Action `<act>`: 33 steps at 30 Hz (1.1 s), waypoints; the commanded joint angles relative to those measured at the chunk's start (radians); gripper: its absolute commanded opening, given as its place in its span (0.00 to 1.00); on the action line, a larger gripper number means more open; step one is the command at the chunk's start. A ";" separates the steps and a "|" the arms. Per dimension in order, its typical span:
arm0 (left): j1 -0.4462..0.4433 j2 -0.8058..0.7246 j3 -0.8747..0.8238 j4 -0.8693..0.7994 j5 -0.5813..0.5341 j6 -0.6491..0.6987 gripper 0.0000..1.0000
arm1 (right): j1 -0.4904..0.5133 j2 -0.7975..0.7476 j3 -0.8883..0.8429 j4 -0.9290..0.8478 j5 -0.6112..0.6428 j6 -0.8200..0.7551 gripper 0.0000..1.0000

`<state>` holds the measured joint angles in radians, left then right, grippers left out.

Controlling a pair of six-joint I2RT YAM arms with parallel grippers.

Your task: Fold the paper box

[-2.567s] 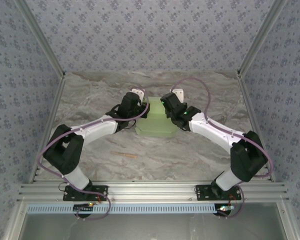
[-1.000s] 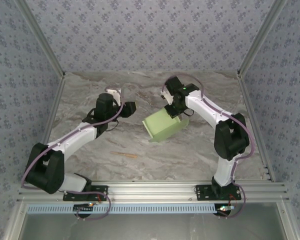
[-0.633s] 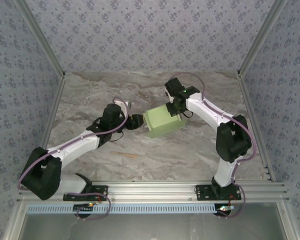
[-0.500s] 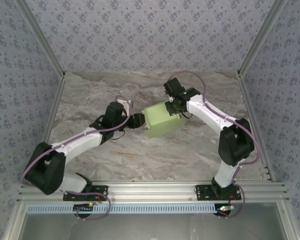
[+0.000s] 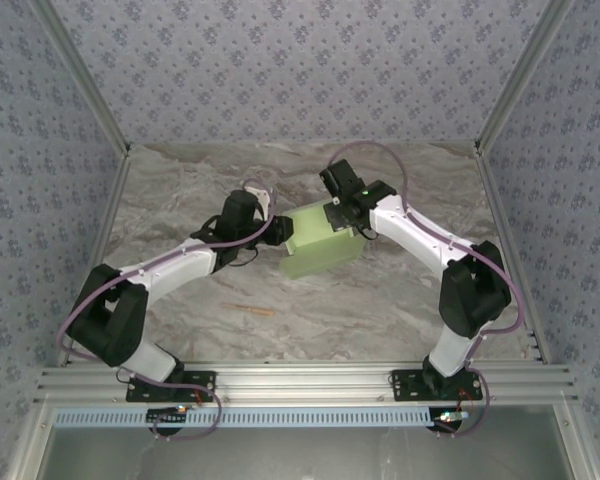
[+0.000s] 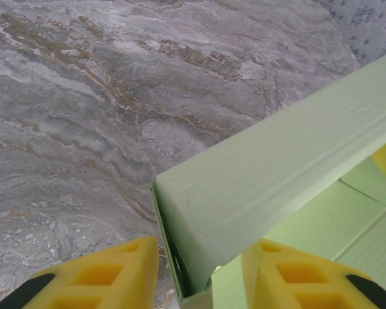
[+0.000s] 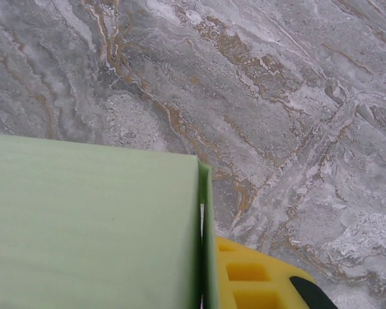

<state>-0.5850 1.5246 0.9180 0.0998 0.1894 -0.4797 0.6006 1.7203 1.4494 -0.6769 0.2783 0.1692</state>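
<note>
The paper box [image 5: 320,243], pale green card, sits skewed at the middle of the table. My right gripper [image 5: 342,214] is shut on its far right wall. In the right wrist view one yellow finger [image 7: 251,277] presses against that wall [image 7: 204,212], and the box [image 7: 90,225] hides the other finger. My left gripper [image 5: 277,232] is at the box's left end. There its yellow fingers [image 6: 103,273] straddle the folded-over wall of the box [image 6: 244,187], one outside and one inside. A small gap shows on each side.
A thin tan stick [image 5: 252,310] lies on the marble table [image 5: 180,190] in front of the left arm. Patterned walls enclose the table on three sides. An aluminium rail [image 5: 300,378] runs along the near edge.
My left arm has swung right to the box's left end and its jaws have narrowed around the wall. The right gripper kept its hold while the box shifted slightly.
</note>
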 commanded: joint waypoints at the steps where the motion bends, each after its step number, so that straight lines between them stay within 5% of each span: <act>1: -0.003 0.027 0.034 -0.026 -0.031 0.017 0.37 | 0.009 -0.015 -0.006 0.011 0.024 0.023 0.09; 18: -0.005 0.057 0.051 -0.027 -0.156 0.016 0.21 | 0.042 -0.006 0.003 0.018 0.022 0.044 0.09; 33: -0.022 0.074 0.054 -0.056 -0.427 0.011 0.13 | 0.119 0.008 0.029 0.033 0.041 0.085 0.09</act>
<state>-0.6117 1.5768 0.9512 0.0669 -0.1040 -0.4831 0.6876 1.7233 1.4498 -0.6224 0.3527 0.2508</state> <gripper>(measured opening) 0.135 0.131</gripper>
